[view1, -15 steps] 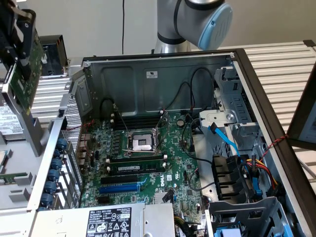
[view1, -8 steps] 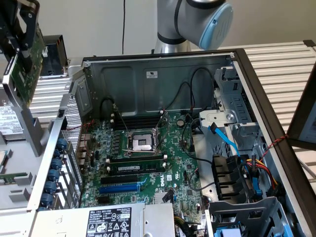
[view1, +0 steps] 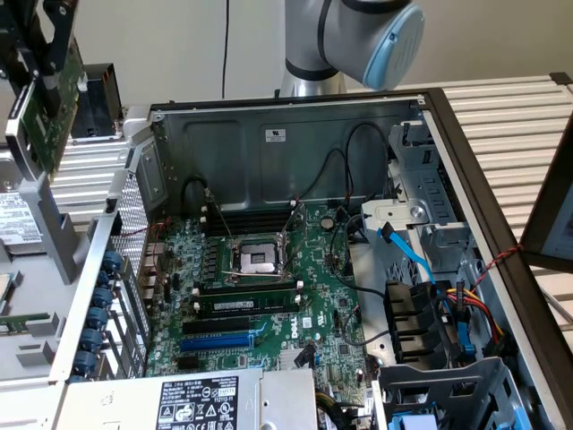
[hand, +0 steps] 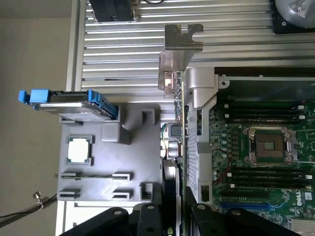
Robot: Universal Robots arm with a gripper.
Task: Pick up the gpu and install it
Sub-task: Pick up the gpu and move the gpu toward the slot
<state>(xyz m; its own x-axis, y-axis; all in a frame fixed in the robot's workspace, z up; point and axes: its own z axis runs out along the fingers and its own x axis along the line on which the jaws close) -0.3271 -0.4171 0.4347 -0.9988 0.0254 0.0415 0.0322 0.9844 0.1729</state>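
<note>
**Ana:** While the card hangs off to one side, how far along is the job?

**Ben:** The pick-up is done, I'd say. The claw (hand: pixel 172 212) is closed on the gpu (view1: pixel 43 121), with the board pinched between its fingers. It is held up outside the case (view1: pixel 269 125), beside its wall on the exterior view's left. Installing is all left (no card stands in the blue slot (view1: pixel 219 342)).

**Ana:** What sits in the case?

**Ben:** The motherboard (view1: pixel 304 269) lies flat inside, with an open processor socket (view1: pixel 258 260), a memory stick (view1: pixel 246 305) just beside it, and cables (view1: pixel 407 251).

**Ana:** And the grey tray (hand: pixel 98 164)?

**Ben:** A processor chip (hand: pixel 79 149) sits in one recess, and a drive with blue rails (hand: pixel 69 104) at its edge.
</note>
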